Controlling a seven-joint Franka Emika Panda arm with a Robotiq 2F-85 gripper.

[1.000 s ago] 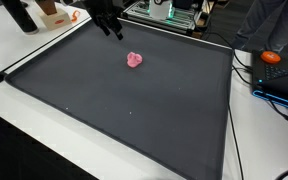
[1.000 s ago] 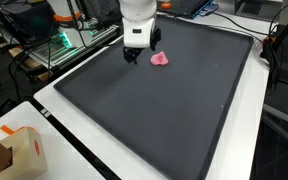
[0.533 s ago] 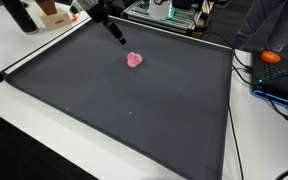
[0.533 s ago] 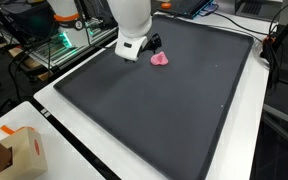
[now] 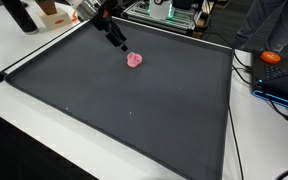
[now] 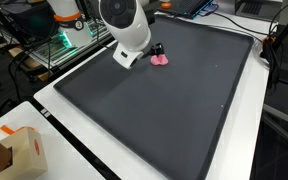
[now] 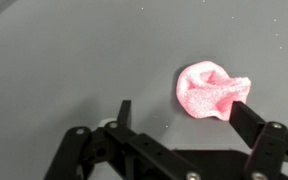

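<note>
Gripper (image 7: 181, 108) spread wide, one finger just beside crumpled pink lump (image 7: 209, 92), dark grey mat (image 7: 64, 50)

pink crumpled cloth (image 7: 212, 92), matt dark mat (image 7: 74, 50)

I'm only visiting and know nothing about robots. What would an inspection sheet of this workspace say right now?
Surface: dark mat lying flat on a white table.
Job's things: one crumpled pink lump on the mat; in the wrist view it lies between the jaws, nearer one finger.
Clutter: cardboard box on the table; orange object beyond the mat.
Grippers: gripper open, low over the pink lump, gripping nothing.
Cables: black cables beside the mat's edge.
Surroundings: equipment with a green light behind the mat.
</note>
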